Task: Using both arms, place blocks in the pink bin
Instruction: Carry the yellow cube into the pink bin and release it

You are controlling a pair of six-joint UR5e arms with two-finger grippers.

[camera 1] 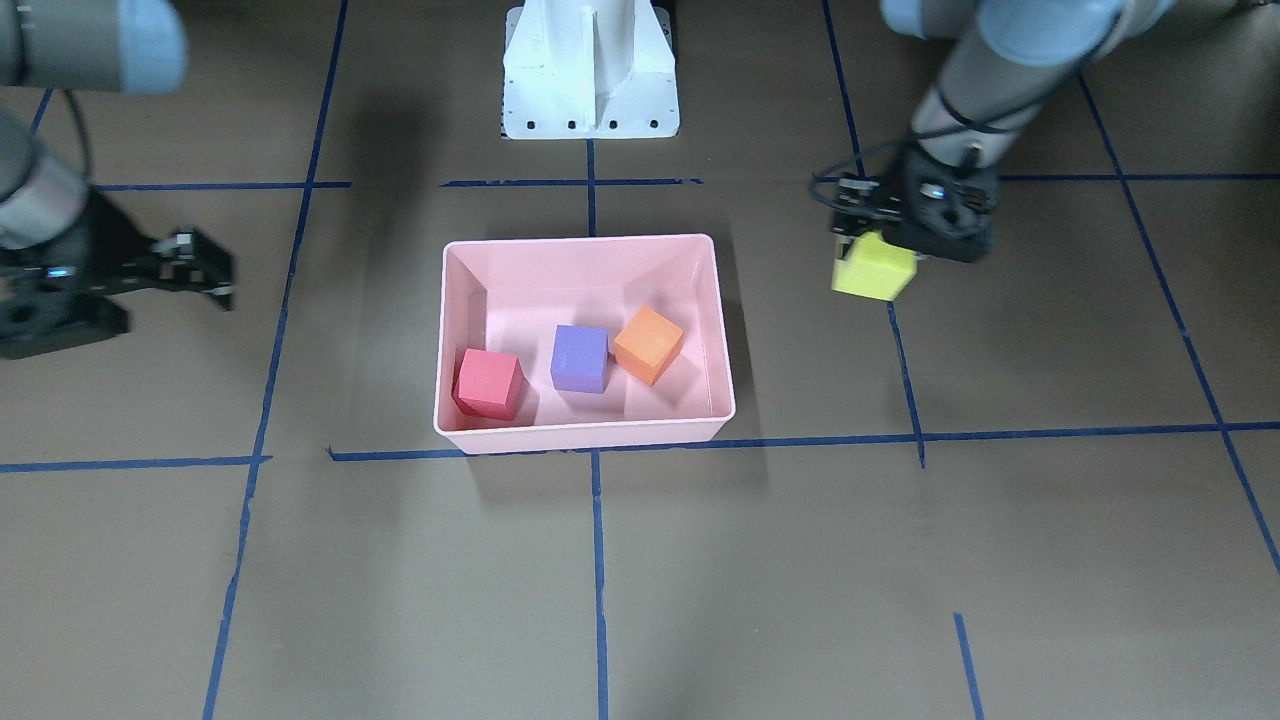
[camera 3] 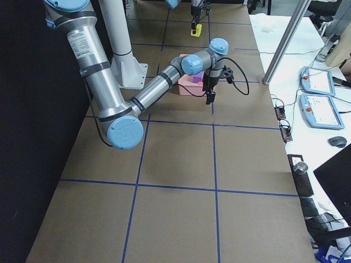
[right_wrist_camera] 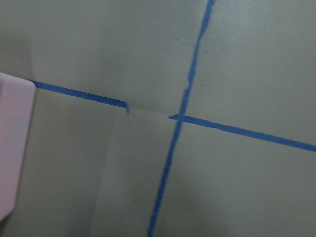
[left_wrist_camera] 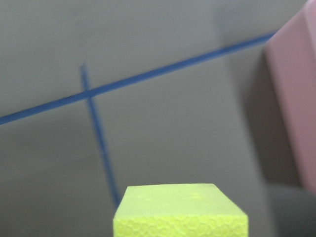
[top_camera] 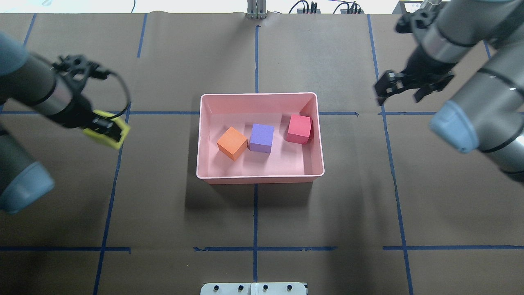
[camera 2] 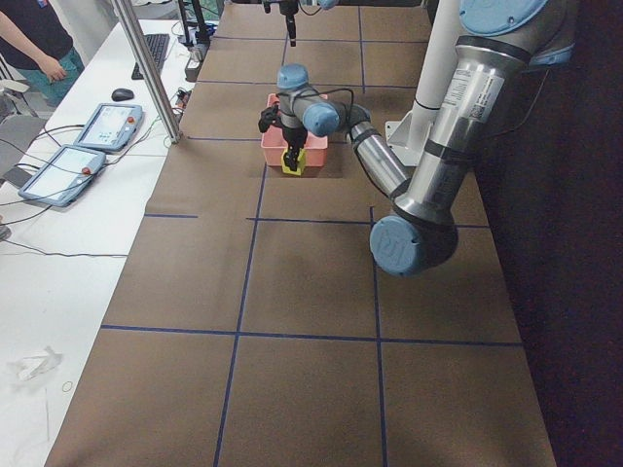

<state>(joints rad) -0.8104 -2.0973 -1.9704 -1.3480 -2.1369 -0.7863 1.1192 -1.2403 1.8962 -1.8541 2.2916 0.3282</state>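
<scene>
The pink bin (top_camera: 258, 95) stands at the table's middle and holds the red block (top_camera: 299, 129), the purple block (top_camera: 262, 138) and the orange block (top_camera: 232, 143). My left gripper (top_camera: 107, 132) is shut on the yellow-green block (top_camera: 112, 136), well clear of the bin on my left side. In the front view that block (camera 1: 874, 267) hangs under the gripper (camera 1: 880, 255). The left wrist view shows the block (left_wrist_camera: 180, 210) at the bottom and the bin's wall (left_wrist_camera: 296, 98) at the right. My right gripper (top_camera: 401, 93) is open and empty, beyond the bin's far right corner.
The white pedestal base (camera 1: 590, 70) stands behind the bin on my side. Blue tape lines (top_camera: 256, 213) cross the brown table cover. Tablets (camera 2: 83, 146), a metal post (camera 2: 151, 68) and a person (camera 2: 34, 44) are beside the table's far long edge.
</scene>
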